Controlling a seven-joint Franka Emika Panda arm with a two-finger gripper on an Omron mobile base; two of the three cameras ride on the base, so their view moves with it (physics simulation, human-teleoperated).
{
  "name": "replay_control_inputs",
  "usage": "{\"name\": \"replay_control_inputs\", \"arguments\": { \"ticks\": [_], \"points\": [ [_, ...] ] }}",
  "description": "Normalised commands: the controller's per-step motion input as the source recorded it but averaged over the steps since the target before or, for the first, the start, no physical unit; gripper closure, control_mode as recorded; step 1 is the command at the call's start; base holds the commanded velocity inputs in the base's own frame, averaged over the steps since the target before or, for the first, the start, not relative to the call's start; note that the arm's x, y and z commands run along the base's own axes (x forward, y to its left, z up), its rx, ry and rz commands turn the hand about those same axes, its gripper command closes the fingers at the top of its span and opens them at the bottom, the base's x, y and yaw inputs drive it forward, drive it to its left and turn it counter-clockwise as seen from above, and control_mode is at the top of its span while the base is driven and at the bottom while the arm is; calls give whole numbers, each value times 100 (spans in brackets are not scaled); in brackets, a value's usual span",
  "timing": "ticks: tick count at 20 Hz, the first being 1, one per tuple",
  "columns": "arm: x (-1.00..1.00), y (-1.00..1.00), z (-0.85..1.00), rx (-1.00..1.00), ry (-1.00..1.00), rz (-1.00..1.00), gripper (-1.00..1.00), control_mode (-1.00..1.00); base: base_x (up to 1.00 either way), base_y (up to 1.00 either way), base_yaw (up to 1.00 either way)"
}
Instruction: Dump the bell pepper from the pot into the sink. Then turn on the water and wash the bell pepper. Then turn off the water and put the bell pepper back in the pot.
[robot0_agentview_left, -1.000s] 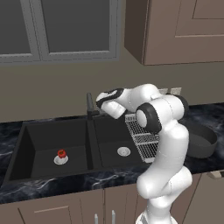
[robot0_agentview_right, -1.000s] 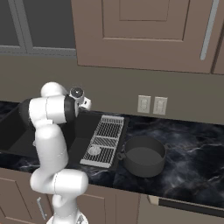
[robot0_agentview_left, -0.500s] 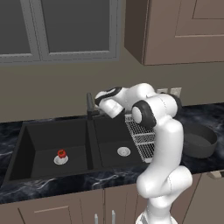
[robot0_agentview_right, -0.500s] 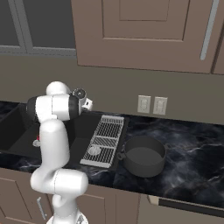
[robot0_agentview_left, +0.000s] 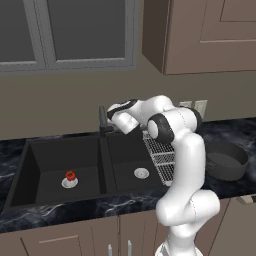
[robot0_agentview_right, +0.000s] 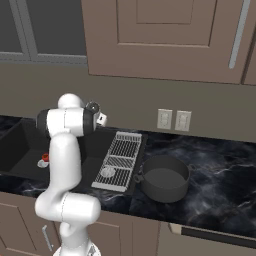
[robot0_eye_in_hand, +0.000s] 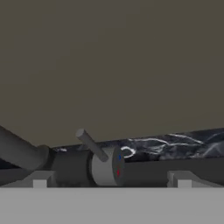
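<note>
Pepper's dumped: the bell pepper (robot0_agentview_left: 70, 175) sits on the sink (robot0_agentview_left: 30, 165) drain, so the end effector (robot0_eye_in_hand: 109, 178), wide open and empty, faces the faucet lever (robot0_eye_in_hand: 91, 145) at the worktop's back edge.

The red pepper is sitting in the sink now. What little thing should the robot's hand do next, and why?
Probably ease the hand forward until its open fingers meet the tap's lever. The pepper already lies on the left drain of the sink, the pot stands empty on the counter, and the lever sits just ahead between the fingertips, so turning on the water looks next.
</note>
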Motion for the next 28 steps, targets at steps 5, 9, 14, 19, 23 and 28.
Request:
{"name": "replay_control_inputs", "arguments": {
  "ticks": [5, 9, 14, 19, 23, 28],
  "points": [
    [29, 7, -12, 1, 0, 0, -100, -100, 0, 0, 0],
    [28, 7, -13, 0, 0, 0, -100, -100, 0, 0, 0],
    [26, 9, -12, 0, 0, 0, -100, -100, 0, 0, 0],
    [24, 9, -14, 0, 0, 0, -100, -100, 0, 0, 0],
    [19, 13, -20, 0, 1, 0, -100, -100, 0, 0, 0],
    [10, 5, -21, 0, 5, -1, 100, -100, 0, 0, 0]
  ]
}}
